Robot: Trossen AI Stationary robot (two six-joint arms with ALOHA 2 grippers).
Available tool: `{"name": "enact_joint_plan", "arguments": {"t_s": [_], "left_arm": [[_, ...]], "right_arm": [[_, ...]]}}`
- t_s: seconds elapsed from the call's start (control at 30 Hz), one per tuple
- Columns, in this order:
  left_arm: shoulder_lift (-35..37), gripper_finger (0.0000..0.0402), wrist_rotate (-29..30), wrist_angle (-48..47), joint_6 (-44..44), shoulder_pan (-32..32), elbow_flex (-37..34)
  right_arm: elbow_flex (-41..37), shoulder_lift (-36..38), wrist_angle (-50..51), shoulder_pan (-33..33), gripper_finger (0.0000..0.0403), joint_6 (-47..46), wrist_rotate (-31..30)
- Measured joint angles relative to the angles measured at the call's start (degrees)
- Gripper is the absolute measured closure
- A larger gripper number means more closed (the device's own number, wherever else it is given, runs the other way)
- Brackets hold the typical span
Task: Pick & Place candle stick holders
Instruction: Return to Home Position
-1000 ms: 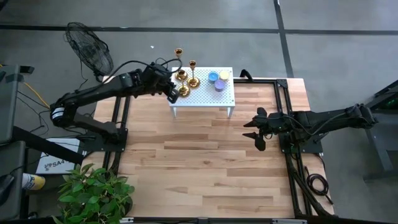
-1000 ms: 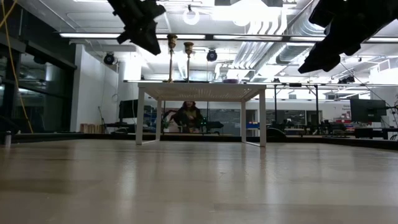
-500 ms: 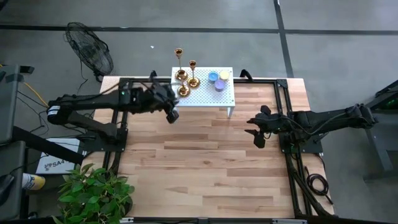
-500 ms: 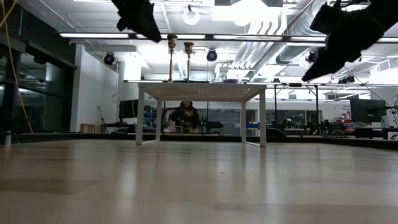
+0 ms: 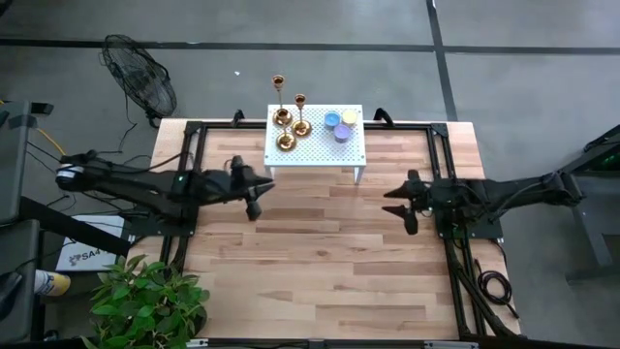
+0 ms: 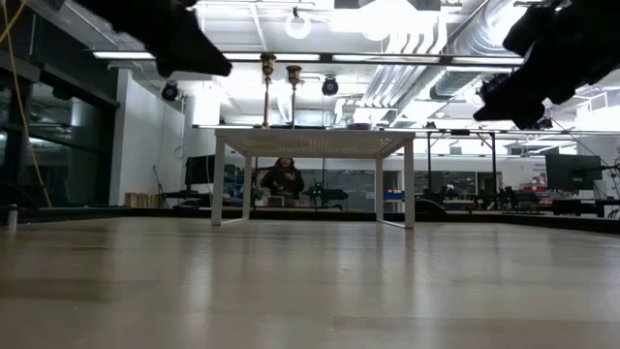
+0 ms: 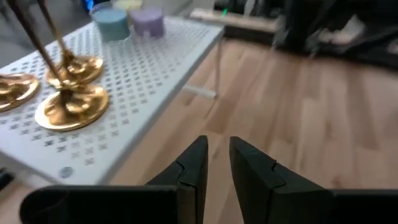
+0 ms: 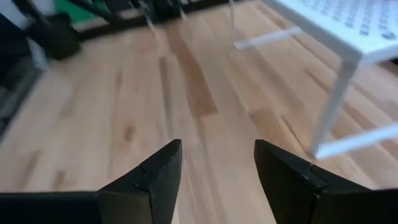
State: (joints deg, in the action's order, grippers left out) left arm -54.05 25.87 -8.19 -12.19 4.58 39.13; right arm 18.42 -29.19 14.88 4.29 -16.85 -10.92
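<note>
**High view:** Three holders (image 5: 286,142) stand bunched on the left half of the shelf (image 5: 320,151), apparently delivered, with the candles (image 5: 342,132) on its right half. The left gripper (image 5: 254,206) hangs off the shelf's front-left corner, clear of the edge. The right gripper (image 5: 401,207) waits off the front-right side, well apart. Bare table (image 5: 320,262) in front of the shelf leaves both arms room to fold home.

**Low view:** Two holder stems (image 6: 266,92) rise above the shelf top. Both arms hang high, one to either side of the shelf.

**Left wrist view:** The fingers (image 7: 196,165) are narrowly parted and empty. The nearest holder (image 7: 71,109) sits close to the shelf's front edge, so backing straight away looks safest.

**Right wrist view:** The fingers (image 8: 152,174) are about half open and hold nothing. A shelf leg (image 8: 329,106) stands ahead, apart from them.
</note>
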Motion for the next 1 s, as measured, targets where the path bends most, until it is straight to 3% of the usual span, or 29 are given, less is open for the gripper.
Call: {"name": "enact_joint_plan", "arguments": {"t_s": [0.17, 0.37, 0.67, 0.83, 1.0], "left_arm": [[7.0, 0.0337, 1.2, 14.1, 0.0, 2.8, -11.9], [10.6, 0.0337, 1.5, 29.2, 0.4, 3.8, -22.9], [10.8, 0.0337, 0.7, 33.4, 1.4, 3.8, -27.6], [10.8, 0.0337, 0.7, 43.7, 2.9, 3.8, -32.5], [10.8, 0.0337, 0.7, 51.2, 2.9, 3.7, -36.6]], "right_arm": [[-5.1, 7.0, -8.2, -0.3, 0.0206, 0.7, -0.2], [-12.4, 11.1, -21.5, -1.3, 0.0206, 2.7, 2.2], [-14.8, 11.3, -24.7, -5.1, 0.0206, 2.5, 4.7], [-14.8, 11.3, -25.3, -7.2, 0.0206, 2.9, 8.3], [-14.8, 11.3, -26.8, -7.3, 0.0206, 3.9, 7.4]]}}
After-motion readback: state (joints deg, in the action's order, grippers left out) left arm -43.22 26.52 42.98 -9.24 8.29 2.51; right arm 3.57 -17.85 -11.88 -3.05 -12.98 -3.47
